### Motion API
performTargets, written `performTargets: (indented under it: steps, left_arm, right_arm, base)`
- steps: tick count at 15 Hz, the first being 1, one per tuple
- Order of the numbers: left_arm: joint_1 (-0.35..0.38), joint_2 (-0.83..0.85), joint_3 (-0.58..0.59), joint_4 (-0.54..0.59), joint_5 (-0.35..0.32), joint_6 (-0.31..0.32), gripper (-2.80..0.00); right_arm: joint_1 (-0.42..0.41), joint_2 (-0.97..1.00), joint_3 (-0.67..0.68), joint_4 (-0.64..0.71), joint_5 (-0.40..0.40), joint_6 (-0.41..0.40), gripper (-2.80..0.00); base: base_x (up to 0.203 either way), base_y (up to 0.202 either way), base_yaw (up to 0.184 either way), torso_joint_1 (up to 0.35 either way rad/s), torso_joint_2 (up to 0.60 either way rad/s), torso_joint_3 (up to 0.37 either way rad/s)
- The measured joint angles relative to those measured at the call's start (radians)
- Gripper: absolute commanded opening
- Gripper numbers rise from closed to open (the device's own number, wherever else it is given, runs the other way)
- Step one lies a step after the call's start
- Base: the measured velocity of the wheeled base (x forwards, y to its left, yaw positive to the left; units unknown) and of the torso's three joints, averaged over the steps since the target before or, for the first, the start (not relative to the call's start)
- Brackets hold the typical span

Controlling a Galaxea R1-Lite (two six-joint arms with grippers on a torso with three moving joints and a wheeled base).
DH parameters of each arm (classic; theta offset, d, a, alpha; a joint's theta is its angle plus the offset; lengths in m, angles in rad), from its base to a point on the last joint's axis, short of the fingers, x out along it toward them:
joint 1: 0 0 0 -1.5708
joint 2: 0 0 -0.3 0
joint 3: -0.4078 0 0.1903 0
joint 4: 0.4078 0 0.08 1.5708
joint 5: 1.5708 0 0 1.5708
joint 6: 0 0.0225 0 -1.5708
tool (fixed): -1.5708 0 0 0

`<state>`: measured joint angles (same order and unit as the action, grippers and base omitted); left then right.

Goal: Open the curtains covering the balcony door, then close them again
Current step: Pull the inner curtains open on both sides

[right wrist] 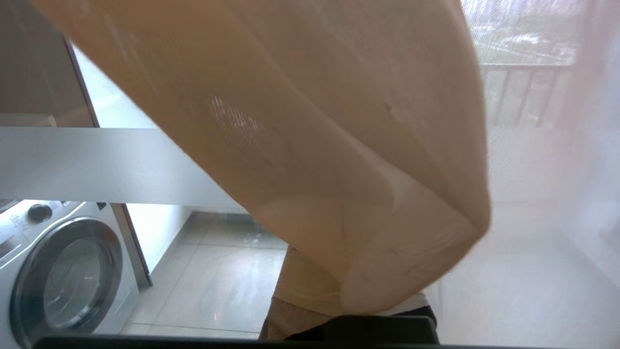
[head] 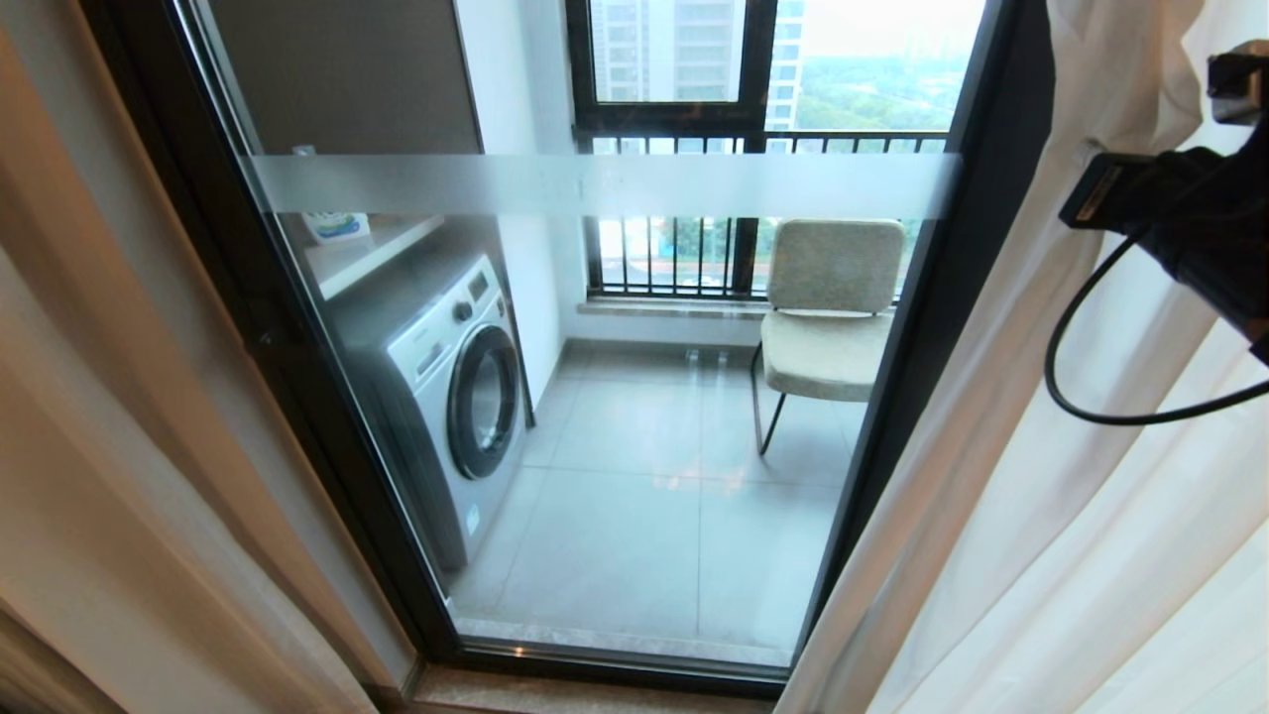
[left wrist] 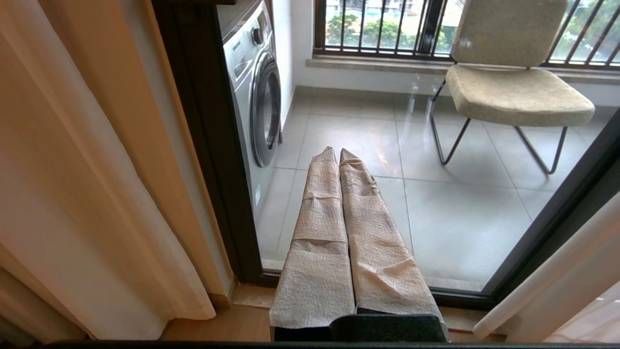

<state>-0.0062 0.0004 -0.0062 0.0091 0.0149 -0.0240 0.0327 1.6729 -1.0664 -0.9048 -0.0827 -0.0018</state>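
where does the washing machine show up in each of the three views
Head view: the white front-loading washing machine stands left of centre, behind the glass of the balcony door.
Left wrist view: top centre, beside the dark door frame.
Right wrist view: bottom-left corner.
Shared landmark: its round dark door porthole.

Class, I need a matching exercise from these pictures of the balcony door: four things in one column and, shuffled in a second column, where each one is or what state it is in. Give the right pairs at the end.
Things
1. washing machine
2. chair
3. left gripper
4. curtains

Places or states
A. shut, holding nothing, pointing at the balcony door
B. on the balcony's left side, under a shelf
C. drawn aside to both sides of the glass
D. on the balcony's right side, in front of the railed window

Pairs: 1-B, 2-D, 3-A, 4-C
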Motion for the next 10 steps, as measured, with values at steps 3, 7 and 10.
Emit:
performTargets:
  steps: [3, 7, 10]
  left_arm:
    - [0.0, 0.0, 0.0, 0.0, 0.0, 0.0, -2.8]
    - [0.0, 0.0, 0.0, 0.0, 0.0, 0.0, -2.8]
    - [0.0, 0.0, 0.0, 0.0, 0.0, 0.0, -2.8]
  right_arm:
    - [-0.006, -0.005, 0.003, 0.0, 0.0, -0.001, -2.8]
    - [-0.013, -0.009, 0.003, 0.0, 0.0, 0.0, -2.8]
    - [-0.027, -0.01, 0.005, -0.001, 0.001, 0.002, -2.8]
  base:
    - [0.0, 0.0, 0.0, 0.0, 0.0, 0.0]
    - [0.0, 0.0, 0.0, 0.0, 0.0, 0.0]
    - [0.0, 0.0, 0.0, 0.0, 0.0, 0.0]
